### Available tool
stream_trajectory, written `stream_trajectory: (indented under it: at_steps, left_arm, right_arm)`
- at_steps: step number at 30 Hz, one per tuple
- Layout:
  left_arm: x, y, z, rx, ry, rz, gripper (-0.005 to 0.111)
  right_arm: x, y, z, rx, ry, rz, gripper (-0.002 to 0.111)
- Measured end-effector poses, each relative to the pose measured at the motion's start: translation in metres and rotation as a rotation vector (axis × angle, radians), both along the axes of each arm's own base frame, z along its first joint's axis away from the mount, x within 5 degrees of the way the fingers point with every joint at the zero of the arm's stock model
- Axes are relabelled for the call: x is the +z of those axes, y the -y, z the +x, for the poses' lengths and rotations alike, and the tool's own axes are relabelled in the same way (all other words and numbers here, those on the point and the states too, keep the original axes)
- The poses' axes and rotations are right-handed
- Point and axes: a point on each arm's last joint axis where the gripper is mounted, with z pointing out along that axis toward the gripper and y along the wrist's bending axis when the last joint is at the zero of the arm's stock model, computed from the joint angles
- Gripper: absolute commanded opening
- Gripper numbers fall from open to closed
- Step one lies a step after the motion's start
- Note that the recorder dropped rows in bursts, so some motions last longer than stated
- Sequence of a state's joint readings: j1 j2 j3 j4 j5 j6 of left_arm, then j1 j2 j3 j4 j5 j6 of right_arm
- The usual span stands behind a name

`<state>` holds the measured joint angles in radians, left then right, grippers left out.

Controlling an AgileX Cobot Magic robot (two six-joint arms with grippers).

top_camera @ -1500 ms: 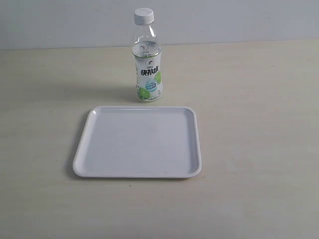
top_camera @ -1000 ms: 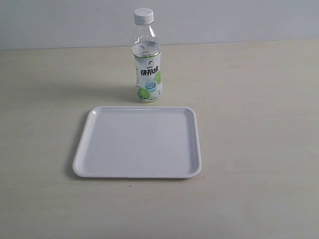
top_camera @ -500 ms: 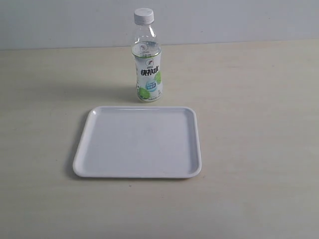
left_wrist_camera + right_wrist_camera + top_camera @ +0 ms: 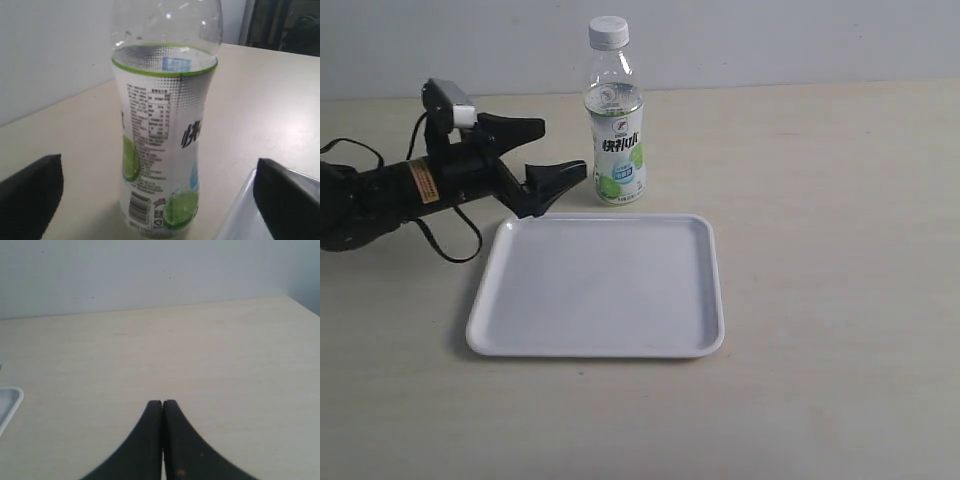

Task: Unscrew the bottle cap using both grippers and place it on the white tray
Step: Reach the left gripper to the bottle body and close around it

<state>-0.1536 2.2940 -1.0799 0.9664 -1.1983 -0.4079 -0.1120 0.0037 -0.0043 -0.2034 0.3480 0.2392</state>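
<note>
The right hand [image 4: 162, 403], fingers pressed together, hangs above the table [image 4: 215, 350], a corner of the white tray [image 4: 8, 404] nearby.

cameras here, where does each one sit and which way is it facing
Exterior view: off the arms, raised, looking across the white tray to the bottle and wall; shows the open left pincer and arm.
Left wrist view: on the left arm, facing the bottle label close up; two black fingertips at the edges.
Right wrist view: on the right arm, facing table and wall; shows the shut right pincer.
Shared: the bottle in the first two; the white tray's corner in all three.
</note>
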Motion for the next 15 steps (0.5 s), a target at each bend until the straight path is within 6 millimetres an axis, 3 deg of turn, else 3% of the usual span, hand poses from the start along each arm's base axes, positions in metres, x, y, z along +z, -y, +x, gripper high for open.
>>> stream_trajectory:
  at_steps: [5,15]
  left_arm:
    - [-0.007,0.033,0.011,-0.013,0.003,0.088,0.105]
    - [-0.005,0.056,0.020,0.053,-0.019,0.115,0.105]
  right_arm:
    - [0.000,0.000,0.000,0.000,0.000,0.000,0.000]
    - [0.000,0.000,0.000,0.000,0.000,0.000,0.000]
